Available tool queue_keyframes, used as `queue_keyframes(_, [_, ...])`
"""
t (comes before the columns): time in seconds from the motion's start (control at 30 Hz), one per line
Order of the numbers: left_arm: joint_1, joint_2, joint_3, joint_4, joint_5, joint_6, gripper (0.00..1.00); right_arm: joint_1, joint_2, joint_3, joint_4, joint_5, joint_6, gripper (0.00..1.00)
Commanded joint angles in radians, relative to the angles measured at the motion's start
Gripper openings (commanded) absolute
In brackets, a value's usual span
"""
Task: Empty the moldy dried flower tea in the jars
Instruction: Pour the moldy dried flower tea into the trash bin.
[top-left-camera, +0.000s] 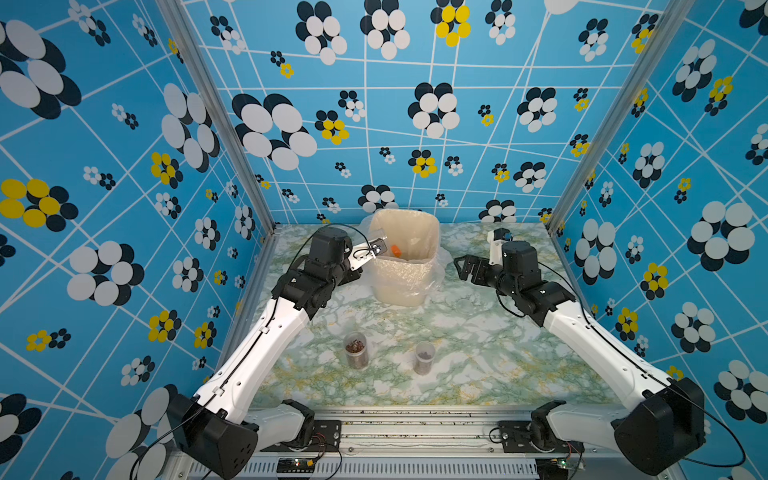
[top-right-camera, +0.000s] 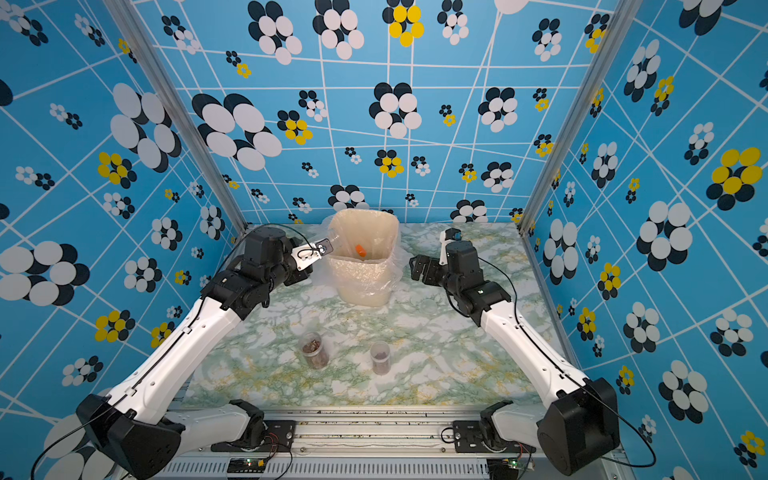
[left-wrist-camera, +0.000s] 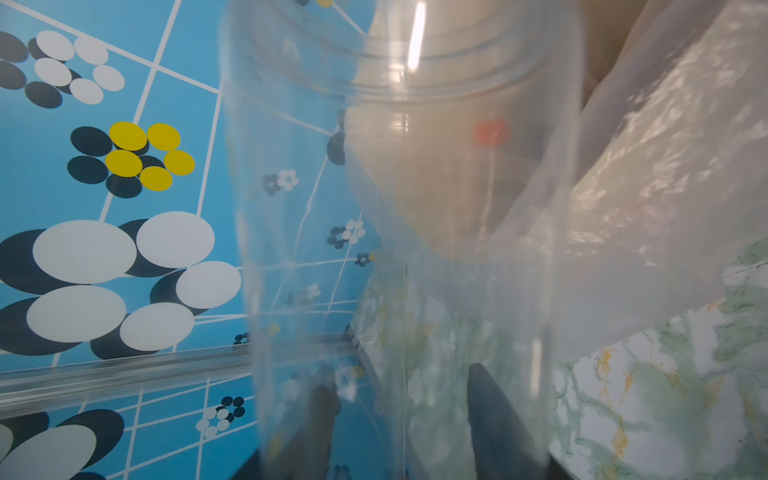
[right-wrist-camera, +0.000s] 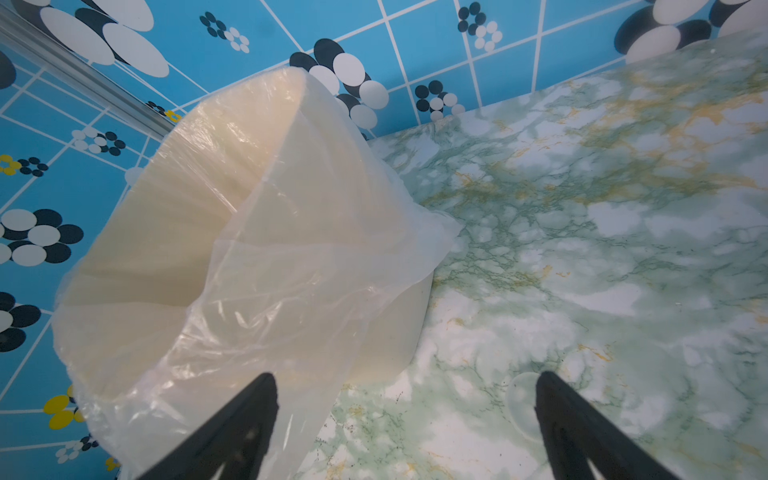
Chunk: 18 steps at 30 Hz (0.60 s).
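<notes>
Left end effector (left-wrist-camera: 401, 370): pressed in on the held jar, raised at the bin's rim on the left arm's side.
Held jar (left-wrist-camera: 399, 249): clear and tipped over, with its mouth towards the inside of the bin; in the left wrist view the patterned wall and the bin show straight through it.
Right end effector (right-wrist-camera: 405, 376): spread wide and holding nothing, just beside the bin on the right arm's side, high over the table.
Bin (top-left-camera: 432, 232): cream, lined with a loose clear bag, standing at the back of the table between the two arms.
Orange piece (top-left-camera: 395, 249): inside the bin, near the held jar's mouth.
Wide jar (top-left-camera: 356, 351): upright on the table near the front, by the left arm, well apart from the bin.
Narrow jar (top-left-camera: 424, 357): upright beside the wide jar, with a gap between them.
Tea (top-left-camera: 356, 345): reddish-brown buds in the wide jar and darker crumbs in the narrow jar, seen in both top views.
Lid (top-left-camera: 463, 306): clear disc lying flat on the table near the right end effector.
Table (top-left-camera: 457, 374): green-and-white marble pattern.
</notes>
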Motion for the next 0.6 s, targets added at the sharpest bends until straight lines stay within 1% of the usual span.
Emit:
queue_keyframes(0.0, [0.002, 0.017, 0.048, 0.018, -0.033, 0.052, 0.10, -0.005, -0.003, -0.005, 0.019, -0.024, -0.004, 0.99])
queue_keyframes(0.57, [-0.016, 0.086, 0.090, 0.081, -0.155, 0.263, 0.09, -0.006, 0.009, 0.035, -0.037, -0.059, -0.008, 0.99])
